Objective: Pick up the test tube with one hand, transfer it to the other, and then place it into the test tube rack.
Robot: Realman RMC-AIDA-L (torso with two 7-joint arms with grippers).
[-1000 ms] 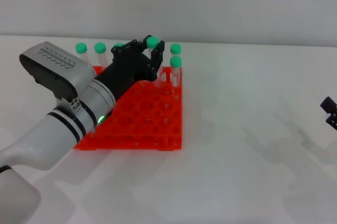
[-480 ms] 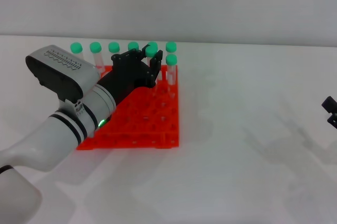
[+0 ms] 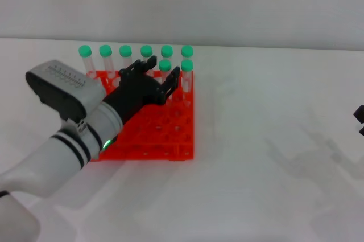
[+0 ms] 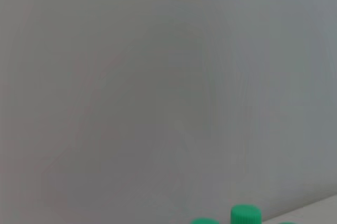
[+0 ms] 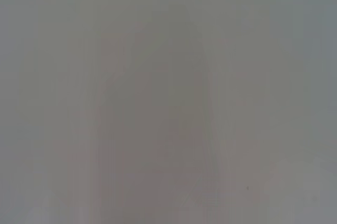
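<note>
Since the earlier frame the left gripper (image 3: pixel 161 77) has dropped lower and drawn back a little over the rack (image 3: pixel 149 136), and the tube (image 3: pixel 165 71) it carried now stands with its green cap lower, in a hole of the rack's second row. From the left: the left arm reaches in over the orange-red rack, its black fingers (image 3: pixel 172 80) spread apart on either side of that tube, which stands upright just in front of the back row. Whether a finger still touches the tube cannot be told. Six other green-capped tubes (image 3: pixel 125 55) line the rack's far edge, and one more (image 3: pixel 186 70) stands just right of the placed tube. Far right, only a sliver of the right gripper (image 3: pixel 360 121) shows at the picture's edge above the white table (image 3: pixel 273 139); its fingers cannot be made out.
</note>
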